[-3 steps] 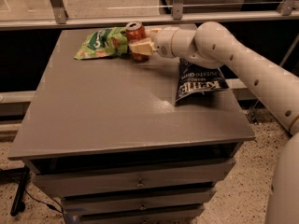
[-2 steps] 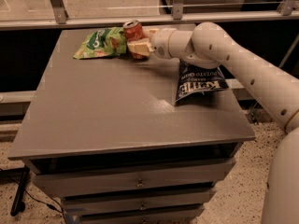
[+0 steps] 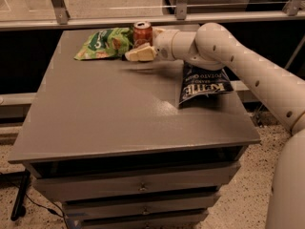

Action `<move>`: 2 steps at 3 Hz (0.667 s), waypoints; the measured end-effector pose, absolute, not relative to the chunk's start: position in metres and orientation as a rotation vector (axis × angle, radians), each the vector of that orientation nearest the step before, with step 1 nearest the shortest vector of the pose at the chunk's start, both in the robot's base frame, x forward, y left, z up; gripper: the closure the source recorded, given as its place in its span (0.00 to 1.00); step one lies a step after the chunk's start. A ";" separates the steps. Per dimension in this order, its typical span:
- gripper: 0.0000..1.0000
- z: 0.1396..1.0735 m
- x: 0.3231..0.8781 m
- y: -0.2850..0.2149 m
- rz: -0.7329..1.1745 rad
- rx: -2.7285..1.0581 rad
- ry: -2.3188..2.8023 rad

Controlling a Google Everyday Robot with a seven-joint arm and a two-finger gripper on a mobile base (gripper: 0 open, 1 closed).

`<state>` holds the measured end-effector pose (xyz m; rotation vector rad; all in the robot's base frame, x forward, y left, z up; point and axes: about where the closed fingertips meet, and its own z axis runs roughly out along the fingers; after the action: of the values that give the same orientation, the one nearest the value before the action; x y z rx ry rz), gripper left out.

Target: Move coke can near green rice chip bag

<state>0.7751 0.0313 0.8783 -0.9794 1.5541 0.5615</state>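
View: camera view
Worktop: grey worktop (image 3: 114,113) with drawers (image 3: 143,187) below. Everything sits along the far edge and right side, leaving wide bare surface at front and left.
Far edge: metal rail (image 3: 119,21) runs right behind the worktop, close to the can.
Coke can: coke can (image 3: 142,31) stands upright at the far edge, just beside the right end of the green rice chip bag (image 3: 104,43). Touching or not, cannot tell.
Gripper: gripper (image 3: 139,54) sits low over the worktop, just right of the can with one finger in front of it, at the bag's right corner.
Gripper state: open, has let go of the can. The can's base is hidden behind it.
Arm: arm (image 3: 238,56) comes in from the right, crossing over the blue chip bag (image 3: 204,82).
Cut off: the blue chip bag's upper end is under the arm, and the arm leaves the frame at right.
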 end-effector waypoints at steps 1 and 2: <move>0.00 0.879 0.770 0.023 0.547 -0.977 1.565; 0.00 0.890 0.753 0.002 0.513 -0.986 1.557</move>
<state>0.7533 0.0024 0.8901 -0.9865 1.5573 0.5132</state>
